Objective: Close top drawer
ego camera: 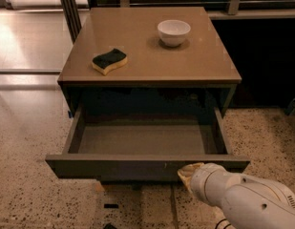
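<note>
The top drawer [142, 168] stands pulled far out of the cabinet [152, 75], its grey floor [144, 138] bare. Its flat front panel faces me at the bottom of the view. My gripper [189, 172] sits at the lower right, against the right part of the front panel. Only its yellowish tip shows past the white arm [247, 202], which covers the rest of it.
On the cabinet top lie a yellow sponge with a dark green top [109, 61] at the left and a white bowl [173, 32] at the back right. Speckled floor [27, 199] surrounds the cabinet. A dark post [70, 6] stands behind it at the left.
</note>
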Robot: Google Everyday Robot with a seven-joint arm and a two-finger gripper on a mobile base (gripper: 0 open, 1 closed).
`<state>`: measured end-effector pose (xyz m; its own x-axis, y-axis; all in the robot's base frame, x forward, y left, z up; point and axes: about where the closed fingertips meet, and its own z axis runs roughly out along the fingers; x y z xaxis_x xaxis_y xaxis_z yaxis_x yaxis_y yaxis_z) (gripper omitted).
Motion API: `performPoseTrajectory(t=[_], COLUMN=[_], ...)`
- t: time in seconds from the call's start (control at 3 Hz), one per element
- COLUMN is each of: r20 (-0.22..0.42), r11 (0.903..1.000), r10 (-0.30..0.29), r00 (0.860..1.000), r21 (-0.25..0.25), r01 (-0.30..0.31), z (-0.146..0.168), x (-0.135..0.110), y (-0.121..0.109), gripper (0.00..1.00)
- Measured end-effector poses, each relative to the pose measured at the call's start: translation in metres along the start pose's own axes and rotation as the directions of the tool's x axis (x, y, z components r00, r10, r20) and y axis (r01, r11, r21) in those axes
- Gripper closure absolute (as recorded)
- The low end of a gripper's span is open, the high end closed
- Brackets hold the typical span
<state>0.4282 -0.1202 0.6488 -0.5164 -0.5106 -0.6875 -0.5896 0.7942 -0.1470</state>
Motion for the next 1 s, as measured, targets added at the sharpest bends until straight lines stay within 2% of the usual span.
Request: performPoseTrajectory(t=[0.33,0.67,1.0], r20=[0.01,0.046,0.047], r11=[0.9999,0.9983,0.9983], r10=[-0.005,-0.01,-0.01], r00=[1.0,0.999,0.999], r21=[-0.012,-0.057,-0.056], r01=[0.005,0.013,0.013], z=[0.006,0.038,0.038], x=[-0.004,-0.023,-0.023], y=[0.001,-0.005,-0.005], gripper=[1.0,1.0,1.0])
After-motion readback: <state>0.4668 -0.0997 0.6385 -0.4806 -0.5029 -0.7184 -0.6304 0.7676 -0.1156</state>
